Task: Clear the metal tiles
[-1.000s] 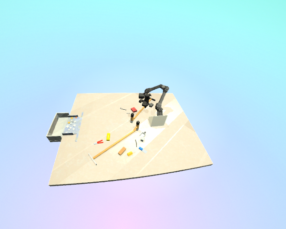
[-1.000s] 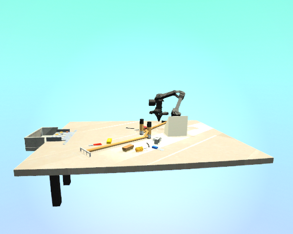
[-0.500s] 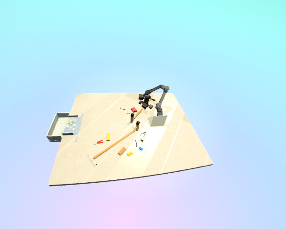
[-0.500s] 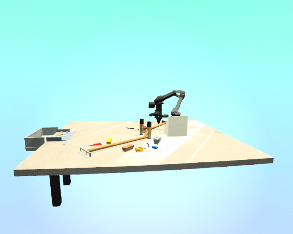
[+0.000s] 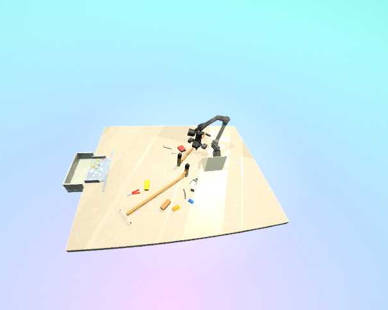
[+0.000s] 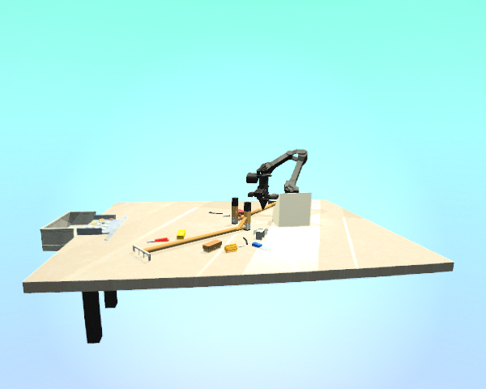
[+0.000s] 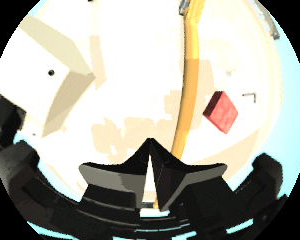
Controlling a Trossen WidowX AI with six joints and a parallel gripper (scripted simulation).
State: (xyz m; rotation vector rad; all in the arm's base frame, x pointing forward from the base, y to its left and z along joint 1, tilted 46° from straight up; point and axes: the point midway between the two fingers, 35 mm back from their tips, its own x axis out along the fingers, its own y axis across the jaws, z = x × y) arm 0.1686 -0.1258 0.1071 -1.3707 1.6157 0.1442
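My gripper [image 5: 196, 147] [image 6: 262, 207] [image 7: 150, 140] is shut with nothing between its fingertips. It hangs above the table beside a tan handle length [image 5: 188, 154] [image 6: 262, 209] [image 7: 189, 92]. Another long tan handle [image 5: 156, 194] [image 6: 193, 240] runs from the two posts to a toothed metal head [image 5: 125, 216] [image 6: 141, 253] at the front left. I cannot tell whether both lengths are one scraper. Several small white, yellow and orange tiles [image 5: 99, 174] [image 6: 101, 220] lie on the steel plate [image 5: 105, 167] at the left edge, against the grey catch box [image 5: 74, 186] [image 6: 57, 239].
Two black-topped posts [image 5: 179, 158] [image 5: 187, 168] [image 6: 235, 209] [image 6: 247, 215] stand mid-table. A pale block [image 5: 214, 164] [image 6: 294, 209] [image 7: 37, 70] stands by the arm's base. A red block [image 5: 181, 148] [image 7: 221, 112], a yellow block [image 5: 147, 185], a brown block [image 5: 165, 204] and small tools lie around.
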